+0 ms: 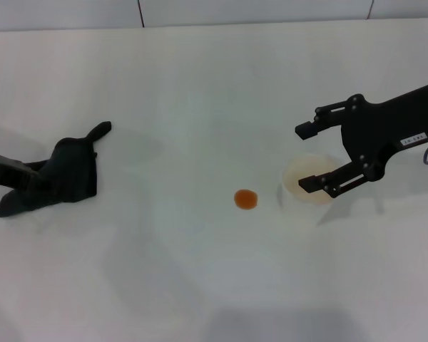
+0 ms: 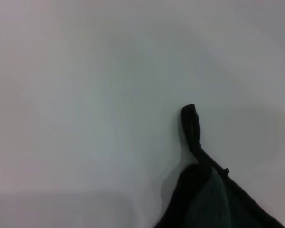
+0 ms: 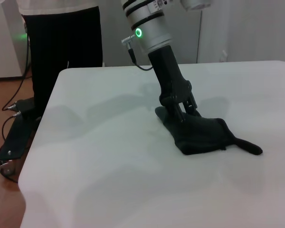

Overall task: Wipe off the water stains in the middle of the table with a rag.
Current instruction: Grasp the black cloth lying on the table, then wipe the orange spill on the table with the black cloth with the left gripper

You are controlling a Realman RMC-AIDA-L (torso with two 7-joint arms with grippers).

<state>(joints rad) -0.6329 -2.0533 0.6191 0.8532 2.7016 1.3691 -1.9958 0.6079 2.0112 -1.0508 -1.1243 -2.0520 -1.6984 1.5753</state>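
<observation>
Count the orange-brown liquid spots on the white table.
1: a small round orange-brown spot mid-table, between the black cloth rag and the translucent plastic cup. None seems hidden.

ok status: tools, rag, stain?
Left tool down on rag. Right tool open over cup. Stain unwiped, path clear.

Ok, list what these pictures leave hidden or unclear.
- Left gripper fingertips: buried in the rag in head and right wrist views; open or shut is unreadable.
- Rag in the left wrist view: cut off by the picture's edge.
- Cup: partly covered by the open right gripper in the head view.
</observation>
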